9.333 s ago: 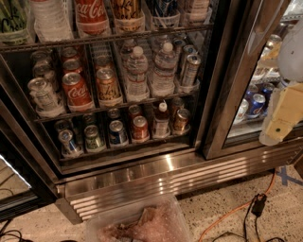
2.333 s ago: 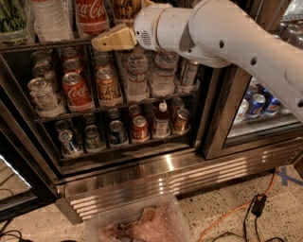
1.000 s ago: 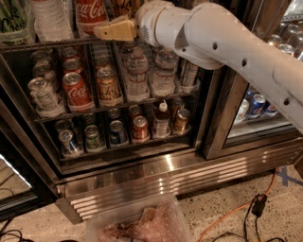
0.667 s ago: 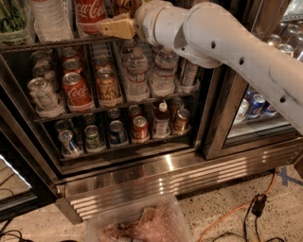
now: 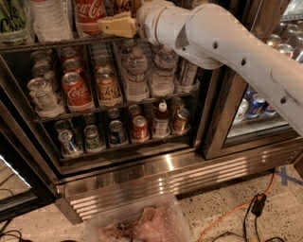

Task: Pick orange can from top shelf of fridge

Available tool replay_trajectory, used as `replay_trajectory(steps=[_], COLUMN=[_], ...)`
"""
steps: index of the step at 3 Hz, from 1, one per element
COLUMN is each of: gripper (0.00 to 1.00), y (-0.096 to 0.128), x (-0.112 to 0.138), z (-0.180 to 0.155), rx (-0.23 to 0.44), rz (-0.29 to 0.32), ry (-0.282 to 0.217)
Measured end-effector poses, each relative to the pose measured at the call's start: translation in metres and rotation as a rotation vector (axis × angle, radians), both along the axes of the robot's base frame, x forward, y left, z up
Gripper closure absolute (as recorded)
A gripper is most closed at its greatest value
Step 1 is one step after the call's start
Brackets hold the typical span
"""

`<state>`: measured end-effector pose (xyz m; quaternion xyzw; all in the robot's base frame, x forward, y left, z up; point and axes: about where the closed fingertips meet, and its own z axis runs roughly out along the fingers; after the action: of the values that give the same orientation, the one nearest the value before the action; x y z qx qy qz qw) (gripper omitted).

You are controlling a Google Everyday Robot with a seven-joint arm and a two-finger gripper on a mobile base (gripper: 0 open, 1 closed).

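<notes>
Top shelf [image 5: 52, 45]: wire rack at the very top, red Coke can [image 5: 90, 12] sitting on it
Gripper [image 5: 115, 26]: over from the right earlier, now level with that shelf; open or closed, can't tell
Orange can [image 5: 124, 5]: just right of the Coke, right behind the gripper, not grabbed yet
Meaning: done moving over, probably just reaching in next

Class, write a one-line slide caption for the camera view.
Robot's claw poised at the orange can on the fridge's top shelf.
</notes>
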<state>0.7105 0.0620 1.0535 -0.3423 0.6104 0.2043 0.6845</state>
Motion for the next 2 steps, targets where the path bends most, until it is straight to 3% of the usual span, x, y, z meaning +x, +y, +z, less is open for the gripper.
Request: replay_trajectory(steps=[2], gripper=[0.24], y=[-0.0163], x=[0.0009], z=[0.0053], rx=[0.039], rz=[-0.027], ry=[-0.011])
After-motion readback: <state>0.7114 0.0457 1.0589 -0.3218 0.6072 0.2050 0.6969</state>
